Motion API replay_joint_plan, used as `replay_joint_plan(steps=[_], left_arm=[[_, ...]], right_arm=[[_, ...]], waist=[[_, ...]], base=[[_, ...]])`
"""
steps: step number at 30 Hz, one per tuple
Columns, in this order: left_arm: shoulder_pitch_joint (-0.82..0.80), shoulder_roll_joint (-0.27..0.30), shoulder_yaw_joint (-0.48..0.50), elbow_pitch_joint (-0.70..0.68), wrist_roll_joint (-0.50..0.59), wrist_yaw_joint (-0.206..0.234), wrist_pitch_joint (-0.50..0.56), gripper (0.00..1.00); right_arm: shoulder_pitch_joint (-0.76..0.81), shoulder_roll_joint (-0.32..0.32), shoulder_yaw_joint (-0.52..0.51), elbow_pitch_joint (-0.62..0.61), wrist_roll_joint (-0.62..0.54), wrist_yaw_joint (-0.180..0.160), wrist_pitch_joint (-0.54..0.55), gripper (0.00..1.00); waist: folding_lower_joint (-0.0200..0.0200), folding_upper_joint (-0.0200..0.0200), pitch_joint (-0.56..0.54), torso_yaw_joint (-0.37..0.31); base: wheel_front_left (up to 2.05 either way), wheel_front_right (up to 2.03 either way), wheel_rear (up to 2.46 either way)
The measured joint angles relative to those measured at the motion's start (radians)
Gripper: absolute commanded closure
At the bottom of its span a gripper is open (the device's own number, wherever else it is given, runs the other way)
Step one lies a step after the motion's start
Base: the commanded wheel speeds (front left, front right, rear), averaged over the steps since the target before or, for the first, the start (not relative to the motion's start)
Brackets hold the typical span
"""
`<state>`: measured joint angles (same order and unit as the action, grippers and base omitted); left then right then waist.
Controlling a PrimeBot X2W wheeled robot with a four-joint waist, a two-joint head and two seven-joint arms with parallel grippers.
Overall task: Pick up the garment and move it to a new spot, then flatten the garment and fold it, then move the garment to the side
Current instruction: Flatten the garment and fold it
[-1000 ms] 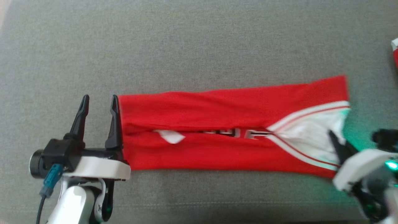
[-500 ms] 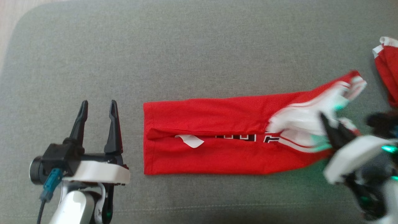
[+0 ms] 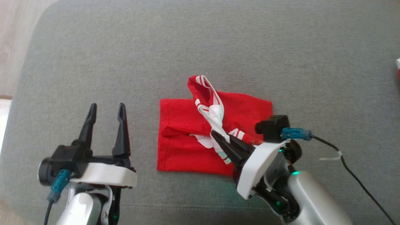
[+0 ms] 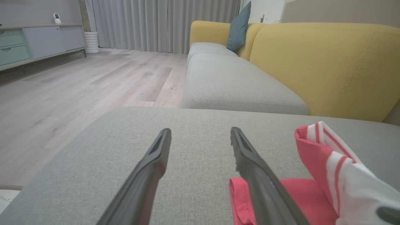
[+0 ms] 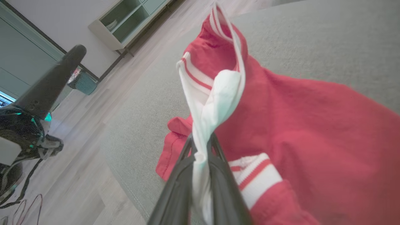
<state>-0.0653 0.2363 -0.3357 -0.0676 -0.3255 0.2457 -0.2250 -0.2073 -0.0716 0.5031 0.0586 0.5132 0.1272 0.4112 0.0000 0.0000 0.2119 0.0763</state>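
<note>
The right tool (image 3: 214, 134) has swung in from the right edge of the head view, dragging the white-striped end of the red garment (image 3: 181, 156) back over itself. The long strip of a second ago is now a shorter, doubled patch (the camera has shifted too). That tool is clamped on the white trim, which rises from its tips as a twisted band pointing up the view and slightly left. The garment lies about midway across the grey sofa cushion (image 3: 125, 47), its longer side running left to right. The left tool (image 3: 107, 106) sits near the garment's left edge, not touching it, fingers spread and holding nothing.
</note>
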Motion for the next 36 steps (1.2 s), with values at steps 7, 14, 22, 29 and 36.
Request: replay_joint_plan(steps=[7,14,22,29,36], left_arm=[[-0.019,-0.018,-0.011,0.029,-0.003,-0.01,-0.005,0.0],[-0.035,-0.021,-0.013,0.047,-0.003,-0.017,-0.012,0.0],[-0.041,-0.019,-0.013,0.06,-0.003,-0.016,-0.014,0.0],[-0.04,-0.007,-0.012,0.055,-0.001,-0.006,-0.014,0.0],[-0.037,0.006,-0.008,0.04,-0.001,0.011,-0.004,0.0]], right_arm=[[-0.102,0.0,0.106,0.156,0.128,0.0,-0.142,1.0],[-0.17,-0.001,0.186,0.259,0.204,0.0,-0.264,0.0],[-0.257,-0.001,0.221,0.162,0.205,0.0,-0.499,0.0],[-0.244,-0.013,0.022,0.112,0.072,0.0,-0.56,0.0],[-0.051,-0.076,-0.288,0.068,-0.076,0.0,-0.523,0.0]], waist=[[0.0001,0.0,0.03,0.036],[0.0001,0.0,0.043,0.05],[0.0,0.0,0.032,0.025],[0.0001,0.0,0.018,-0.012],[0.0,0.0,-0.004,-0.056]], base=[[0.0,0.0,0.0],[0.0,0.0,0.0],[0.0,0.0,0.0],[0.0,0.0,0.0],[0.0,0.0,0.0]])
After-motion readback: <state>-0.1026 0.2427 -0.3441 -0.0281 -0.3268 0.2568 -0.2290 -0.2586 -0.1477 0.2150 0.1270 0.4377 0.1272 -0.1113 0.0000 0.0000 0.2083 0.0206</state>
